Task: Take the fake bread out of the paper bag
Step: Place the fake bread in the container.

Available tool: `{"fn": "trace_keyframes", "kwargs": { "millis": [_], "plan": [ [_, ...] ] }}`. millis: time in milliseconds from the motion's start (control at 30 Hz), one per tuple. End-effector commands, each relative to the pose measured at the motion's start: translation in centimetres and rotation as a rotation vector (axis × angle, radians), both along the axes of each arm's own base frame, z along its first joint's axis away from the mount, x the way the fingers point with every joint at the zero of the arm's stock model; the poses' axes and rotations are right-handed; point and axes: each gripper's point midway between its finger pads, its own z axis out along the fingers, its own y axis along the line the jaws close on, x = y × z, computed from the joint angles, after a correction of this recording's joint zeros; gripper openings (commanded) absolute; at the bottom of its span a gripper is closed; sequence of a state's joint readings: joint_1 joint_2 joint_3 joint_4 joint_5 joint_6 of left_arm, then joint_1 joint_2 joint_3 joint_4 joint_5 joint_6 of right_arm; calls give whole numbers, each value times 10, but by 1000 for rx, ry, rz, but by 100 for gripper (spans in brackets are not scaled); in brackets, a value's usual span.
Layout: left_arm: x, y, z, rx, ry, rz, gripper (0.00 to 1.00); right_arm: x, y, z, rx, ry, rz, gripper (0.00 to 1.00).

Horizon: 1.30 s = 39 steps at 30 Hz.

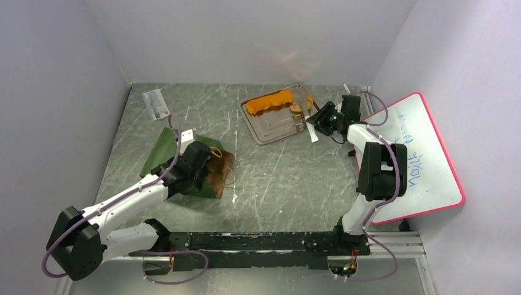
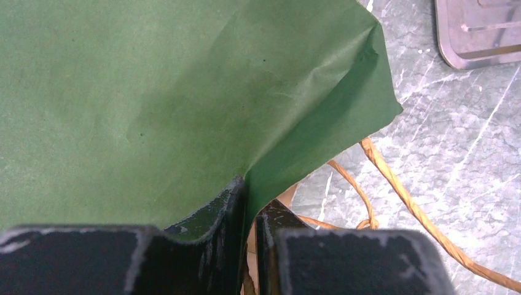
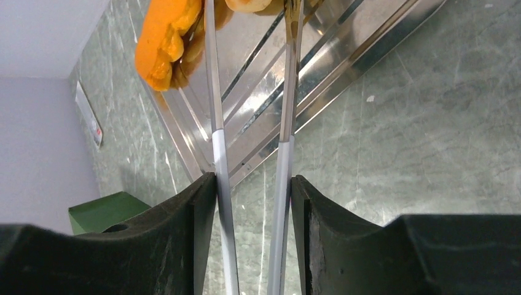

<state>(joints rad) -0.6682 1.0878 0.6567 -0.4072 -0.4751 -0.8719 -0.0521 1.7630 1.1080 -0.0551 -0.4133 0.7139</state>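
The dark green paper bag [image 1: 161,150] lies on its side at the left of the table, its brown mouth and tan cord handles [image 1: 226,166] facing right. My left gripper [image 1: 206,163] is shut on the bag's upper edge near the mouth; in the left wrist view the green paper [image 2: 153,92] is pinched between the jaws of the gripper [image 2: 250,203]. An orange fake bread loaf [image 1: 269,101] and a small pale piece [image 1: 297,108] lie on the grey tray [image 1: 276,129]. My right gripper [image 3: 253,184] is part open, holding thin metal tongs [image 3: 216,123], with the pale piece [image 3: 252,5] between their tips.
A pink-rimmed whiteboard [image 1: 418,153] leans at the right beside the right arm. A small printed card [image 1: 156,104] lies at the far left. The cord handles [image 2: 393,178] trail on the marbled table. The enclosure walls stand close on three sides.
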Motion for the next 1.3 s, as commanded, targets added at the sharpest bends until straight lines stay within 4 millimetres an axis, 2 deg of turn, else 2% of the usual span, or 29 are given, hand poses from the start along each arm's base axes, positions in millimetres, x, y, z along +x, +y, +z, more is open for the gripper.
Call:
{"fn": "trace_keyframes", "kwargs": {
  "millis": [0, 233, 400, 600, 767, 1033, 1100, 1267],
  "plan": [
    [-1, -3, 2, -35, -7, -8, 7, -2, 2, 19, 38, -52, 0, 46],
    [-2, -1, 2, -32, -11, -9, 7, -11, 5, 24, 70, -46, 5, 46],
    [-4, 0, 2, -34, -13, -7, 7, -18, 6, 21, 104, -11, -8, 46],
    [-5, 1, 0, -38, -9, -1, 7, -15, 7, 18, 162, 41, -24, 46],
    [-4, 5, 3, -31, -27, 10, 7, -27, 10, 23, 180, 39, -26, 46],
    [0, 0, 0, -26, -18, 3, 7, -41, 6, 30, 140, 42, -28, 45],
    [2, -1, 0, -30, -19, 3, 7, -49, 7, 22, 148, 66, -30, 45],
    [4, -3, 1, -27, -19, 3, 7, -55, 8, 27, 158, 66, -23, 45]
  ]
}}
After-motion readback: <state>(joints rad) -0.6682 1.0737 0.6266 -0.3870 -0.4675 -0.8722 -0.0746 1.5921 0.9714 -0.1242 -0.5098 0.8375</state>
